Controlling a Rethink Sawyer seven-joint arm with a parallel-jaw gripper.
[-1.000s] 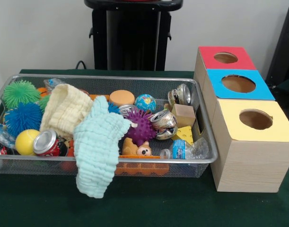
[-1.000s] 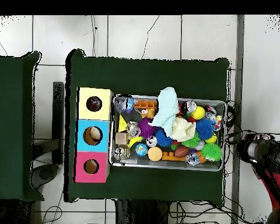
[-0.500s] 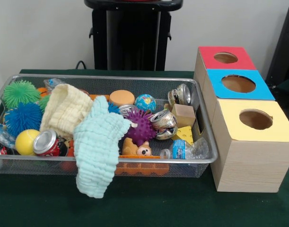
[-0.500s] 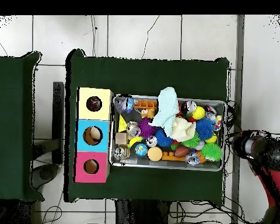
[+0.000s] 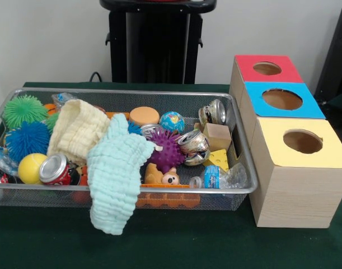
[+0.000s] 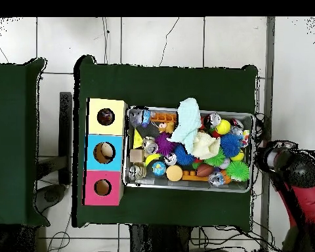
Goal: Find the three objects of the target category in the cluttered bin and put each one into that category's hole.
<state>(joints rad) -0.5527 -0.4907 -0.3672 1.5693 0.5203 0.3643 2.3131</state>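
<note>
The robot's arm [image 6: 298, 190] is sitting off the desk's edge in the overhead view, and its end effector [image 6: 273, 156] is showing only as a dark round head just outside the bin's short wall; whether it is open or closed cannot be told, and the front view is not showing it at all. Nothing is being held as far as the pictures show.

The bin [image 5: 131, 93] is lying right beside the end effector, its nearest end holding the green spiky ball [image 6: 237, 170], a blue spiky ball [image 6: 230, 144] and a yellow ball [image 6: 223, 126]. Farther from the end effector, a pale green cloth [image 5: 116, 174] is draping over the bin's long wall and a cream cloth [image 5: 76, 129] is lying across the toys, so both are probably hiding things underneath, which is why searching is needed. At the bin's far end from the end effector are crushed cans [image 5: 193, 144], a wooden block [image 5: 217, 136] and a water bottle [image 5: 220, 177].

Beyond that far end, the three boxes are standing in a row touching the bin: yellow box [image 6: 106, 116], blue box [image 6: 104, 152] and red box [image 6: 102, 188], each with a hole on top, likely placed close so drops are short. The target category is not shown, so no sorting seems begun.
</note>
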